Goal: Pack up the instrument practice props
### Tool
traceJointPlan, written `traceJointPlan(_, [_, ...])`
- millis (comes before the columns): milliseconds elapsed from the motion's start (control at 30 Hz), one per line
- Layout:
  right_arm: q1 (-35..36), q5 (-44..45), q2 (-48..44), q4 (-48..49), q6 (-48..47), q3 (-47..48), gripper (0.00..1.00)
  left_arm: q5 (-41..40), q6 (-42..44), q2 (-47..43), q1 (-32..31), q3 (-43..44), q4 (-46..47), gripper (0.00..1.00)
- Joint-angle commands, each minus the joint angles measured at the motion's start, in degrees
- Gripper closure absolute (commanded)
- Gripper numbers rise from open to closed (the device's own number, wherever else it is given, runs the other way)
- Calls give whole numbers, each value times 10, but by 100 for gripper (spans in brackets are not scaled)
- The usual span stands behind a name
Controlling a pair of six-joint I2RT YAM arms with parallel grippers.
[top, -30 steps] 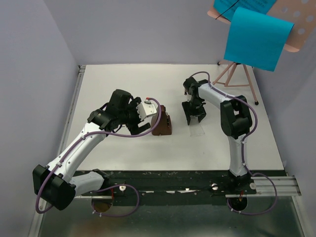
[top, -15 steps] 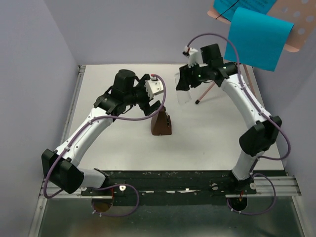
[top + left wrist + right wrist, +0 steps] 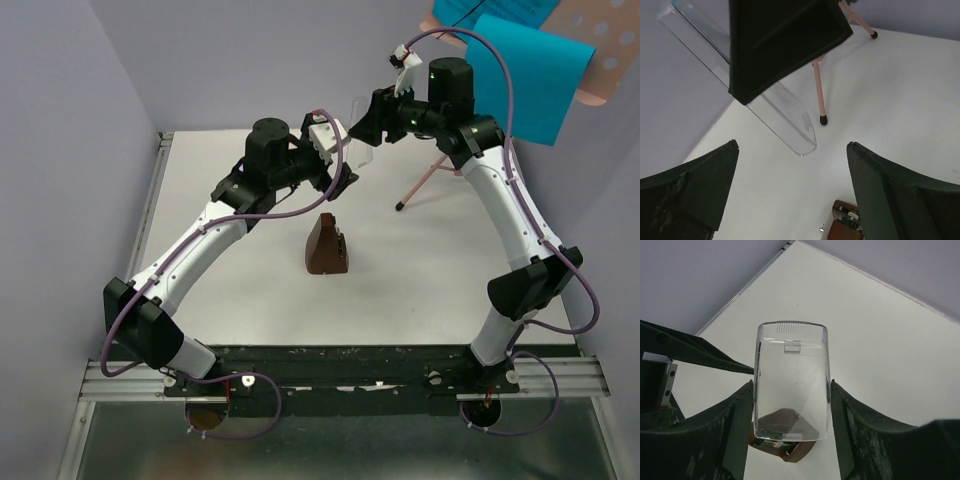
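Observation:
The dark-brown metronome block [image 3: 327, 247] stands on the white table, free of both grippers; it also shows in the left wrist view [image 3: 844, 228] and the right wrist view [image 3: 790, 447]. My right gripper [image 3: 368, 125] is raised at the back and shut on a clear plastic cover [image 3: 791, 385], which also shows in the left wrist view [image 3: 786, 109]. My left gripper [image 3: 338, 178] is open and empty, just left of and below the cover. The pink music stand [image 3: 603, 45] with thin legs [image 3: 428, 173] holds the blue sheet [image 3: 523, 78] at the back right.
Grey walls close in the table on the left, back and right. A pink stand leg with a black foot [image 3: 823, 119] touches down to the right of the cover. A black rail [image 3: 350, 362] runs along the near edge.
My right gripper has lifted the clear cover from the table beside the metronome up and back. My left gripper has left the metronome's side and risen toward the cover.

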Motion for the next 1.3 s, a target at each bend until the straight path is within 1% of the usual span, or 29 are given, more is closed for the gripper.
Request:
traceJointPlan(0, [3,-47,4,17,12,-15,100,-23,-47,-4,0,9,30,1])
traceJointPlan(200, [2,-96,2,30,12,-21,100,-78,-29,-13,8,-11,18,1])
traceJointPlan(333, [2,-119,-2,29,7,-26,100,-79,-36,-19,32,-19,14,1])
traceJointPlan(567, [2,-124,-1,17,-2,-33,100,-64,-47,-22,67,-21,-3,1])
traceJointPlan(633, [2,-123,3,16,-4,-33,100,-11,-41,-22,74,-16,-22,1])
traceJointPlan(700, [0,-127,9,10,-9,-26,100,57,-7,-22,77,-3,-71,1])
traceJointPlan(800, [-13,-157,15,-5,-37,-16,100,144,89,-23,85,21,-206,1])
traceJointPlan(833, [-21,-175,13,-10,-45,-19,100,172,133,-23,90,30,-249,1])
traceJointPlan(900, [-35,-200,4,-13,-105,-39,100,208,205,-18,101,44,-343,1])
traceJointPlan(933, [-38,-212,-5,-16,-142,-55,100,211,242,-13,102,48,-386,1])
traceJointPlan(1000, [-42,-231,-25,-36,-249,-94,100,207,280,-5,103,42,-424,1])
traceJointPlan(1033, [-42,-234,-37,-41,-298,-125,100,207,282,0,103,36,-422,1])
traceJointPlan(1167, [-42,-253,-91,-60,-470,-238,100,215,247,7,94,5,-360,1])
traceJointPlan(1267, [-42,-264,-121,-56,-534,-307,100,204,239,21,74,0,-341,1])
